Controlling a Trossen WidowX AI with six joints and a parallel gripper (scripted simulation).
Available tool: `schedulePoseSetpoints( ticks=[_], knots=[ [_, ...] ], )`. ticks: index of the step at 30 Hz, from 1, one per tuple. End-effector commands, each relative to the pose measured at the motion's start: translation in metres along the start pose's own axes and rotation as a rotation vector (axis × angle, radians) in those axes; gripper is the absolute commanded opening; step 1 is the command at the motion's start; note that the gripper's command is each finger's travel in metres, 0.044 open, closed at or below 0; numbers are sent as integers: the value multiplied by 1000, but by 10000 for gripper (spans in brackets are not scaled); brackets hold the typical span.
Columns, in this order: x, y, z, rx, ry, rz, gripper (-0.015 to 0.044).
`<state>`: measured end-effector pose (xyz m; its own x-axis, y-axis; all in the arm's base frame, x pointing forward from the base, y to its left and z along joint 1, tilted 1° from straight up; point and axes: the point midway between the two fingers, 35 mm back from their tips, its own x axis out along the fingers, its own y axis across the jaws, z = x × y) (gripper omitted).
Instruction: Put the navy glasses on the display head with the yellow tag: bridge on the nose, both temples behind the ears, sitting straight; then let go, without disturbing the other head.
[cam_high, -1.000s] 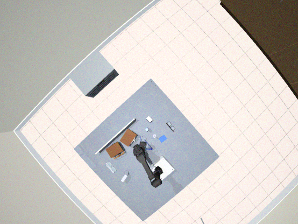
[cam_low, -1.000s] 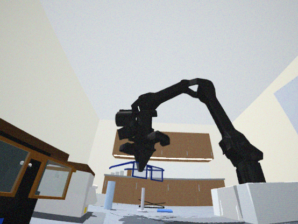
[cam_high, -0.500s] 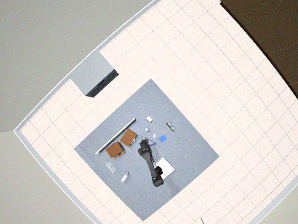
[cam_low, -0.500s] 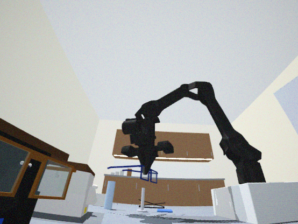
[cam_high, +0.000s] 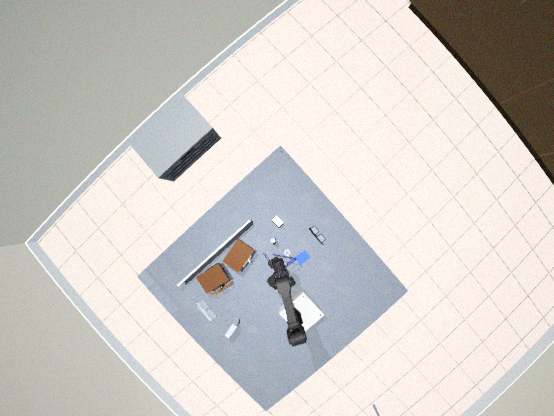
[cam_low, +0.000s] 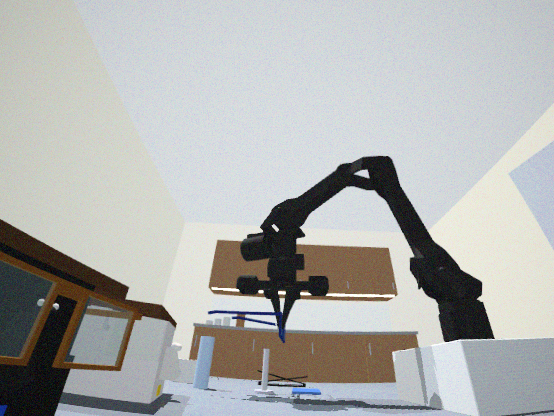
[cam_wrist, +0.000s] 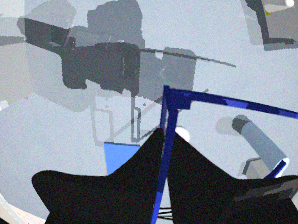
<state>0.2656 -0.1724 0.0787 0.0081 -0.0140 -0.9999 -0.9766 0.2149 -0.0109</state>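
Note:
The navy glasses (cam_high: 291, 260) (cam_low: 245, 313) (cam_wrist: 230, 102) hang in the air from my gripper (cam_low: 283, 327) (cam_wrist: 163, 134), which is shut on the front frame near the bridge. The temples reach to the left in the exterior view. The display head with the yellow tag (cam_high: 239, 254) (cam_low: 120, 375) is white with a brown top and stands apart from the glasses; its tag (cam_low: 159, 390) (cam_wrist: 268, 13) is low on its side. The other head (cam_high: 213, 277) (cam_low: 47, 345) stands beside it and wears orange-brown glasses (cam_low: 61, 357). The exact grip point is partly hidden by the fingers.
Below the gripper are a white post (cam_high: 287, 252) (cam_low: 265, 370), a light-blue cylinder (cam_high: 273, 241) (cam_low: 204, 362) (cam_wrist: 265, 145) and a blue square (cam_high: 302, 257) (cam_low: 306, 391) (cam_wrist: 120, 157). Black glasses (cam_high: 317, 235) lie beyond. A long low wall (cam_high: 215, 253) runs behind the heads.

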Motion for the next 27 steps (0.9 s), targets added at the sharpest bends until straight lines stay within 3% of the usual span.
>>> schedulePoseSetpoints(
  ticks=[1,16,27],
  knots=[
    [-1,8,-17,-115,9,0,0],
    [2,18,-38,-269,11,3,0],
    [56,19,-38,-269,11,3,0]
  ],
)
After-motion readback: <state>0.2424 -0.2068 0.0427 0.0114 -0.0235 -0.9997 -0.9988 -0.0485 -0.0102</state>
